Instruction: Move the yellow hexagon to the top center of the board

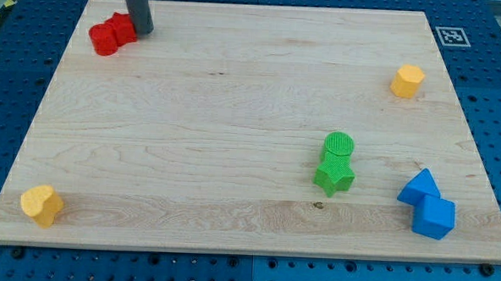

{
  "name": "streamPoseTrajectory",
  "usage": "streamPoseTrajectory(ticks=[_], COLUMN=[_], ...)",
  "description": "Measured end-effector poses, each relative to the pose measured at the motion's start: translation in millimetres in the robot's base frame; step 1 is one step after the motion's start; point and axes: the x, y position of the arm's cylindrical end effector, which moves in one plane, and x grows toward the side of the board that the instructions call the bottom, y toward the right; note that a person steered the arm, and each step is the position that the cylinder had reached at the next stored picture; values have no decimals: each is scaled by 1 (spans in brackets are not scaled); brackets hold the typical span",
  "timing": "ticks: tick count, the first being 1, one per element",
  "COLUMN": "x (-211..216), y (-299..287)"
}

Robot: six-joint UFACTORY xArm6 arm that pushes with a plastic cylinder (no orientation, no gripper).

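Resting beside red block [112,34] — my tip [143,31], holding nothing, yellow hexagon [407,81] far right, upright.

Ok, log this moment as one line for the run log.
tip at view's top left beside red block | yellow hexagon at right edge, untouched | not yet at top center of board
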Motion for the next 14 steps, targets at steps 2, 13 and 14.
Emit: streamPoseTrajectory(ticks=[2,13,14], x=[5,104,104], y=[52,384,351])
